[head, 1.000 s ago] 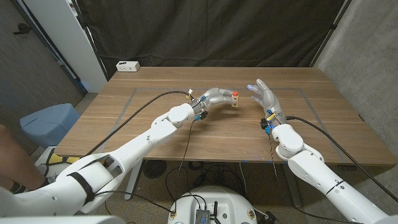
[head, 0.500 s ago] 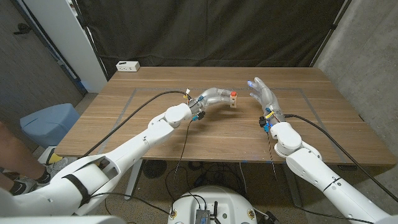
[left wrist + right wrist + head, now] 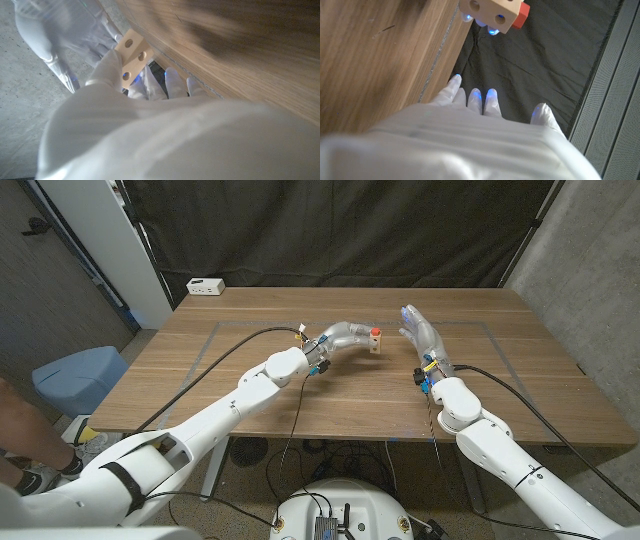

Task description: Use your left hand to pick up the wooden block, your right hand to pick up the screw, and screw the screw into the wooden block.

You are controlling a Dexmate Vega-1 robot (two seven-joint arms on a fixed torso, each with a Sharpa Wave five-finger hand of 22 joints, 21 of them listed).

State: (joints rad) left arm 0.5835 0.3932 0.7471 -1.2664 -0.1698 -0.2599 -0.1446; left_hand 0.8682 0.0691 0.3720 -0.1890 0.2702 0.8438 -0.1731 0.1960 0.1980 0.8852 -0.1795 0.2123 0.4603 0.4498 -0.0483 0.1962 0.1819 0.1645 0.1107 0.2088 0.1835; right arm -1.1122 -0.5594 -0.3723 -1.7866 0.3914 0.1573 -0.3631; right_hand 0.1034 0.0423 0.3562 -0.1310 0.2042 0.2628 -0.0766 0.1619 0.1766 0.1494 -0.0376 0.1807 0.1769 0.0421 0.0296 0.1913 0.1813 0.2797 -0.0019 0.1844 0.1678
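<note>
My left hand [image 3: 352, 335] grips the wooden block [image 3: 376, 341] near the middle of the surface [image 3: 234, 365], the red-headed screw [image 3: 377, 331] sitting on top of it. My right hand [image 3: 418, 330] stands just at the block's 3 o'clock, fingers [image 3: 492, 101] spread and holding nothing, with bare wood between them. A white power strip [image 3: 205, 286] lies at the far 10 o'clock corner, and a blue bin [image 3: 78, 377] stands off the surface at 9 o'clock.
</note>
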